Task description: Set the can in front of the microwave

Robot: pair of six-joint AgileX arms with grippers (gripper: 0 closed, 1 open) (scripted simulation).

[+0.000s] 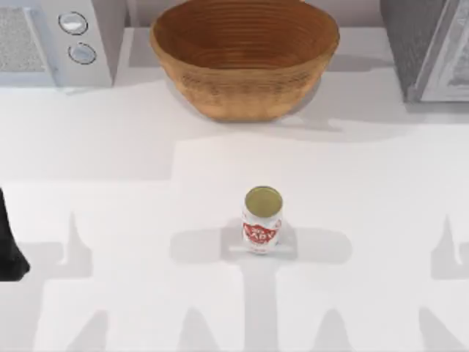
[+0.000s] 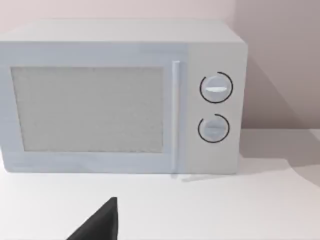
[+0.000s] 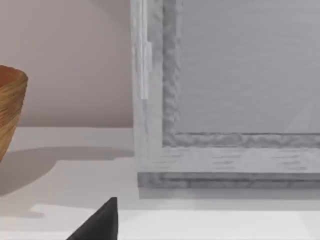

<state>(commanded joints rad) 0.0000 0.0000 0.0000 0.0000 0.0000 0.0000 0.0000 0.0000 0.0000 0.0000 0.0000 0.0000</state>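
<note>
Top view, can: the can (image 1: 262, 220) stands upright near the middle of the white surface (image 1: 132, 213), gold top up and red lettering facing the near edge, with nothing touching it.
Top view, microwave: the microwave (image 1: 55, 40) sits at the far left corner, its two dials toward the middle; the strip of surface in front of it is bare.
Top view, other things: a woven basket (image 1: 245, 55) stands at the far middle — well apart from the can — and a dark grey speckled box (image 1: 425, 48) sits at the far right.
Top view, left arm: a dark part of it shows at the left edge, well apart from the can.
Left wrist view: it faces the microwave's mesh door and dials; a dark tip of the left end effector (image 2: 100, 222) pokes into the picture, and I cannot tell whether its fingers are apart or together.
Right wrist view: it faces the speckled box with the basket's edge beside it; a dark tip of the right end effector (image 3: 100, 222) shows — again I cannot tell its state.
Progress: by my reading nothing is done yet; reaching, grasping, carrying left and setting down all remain.
</note>
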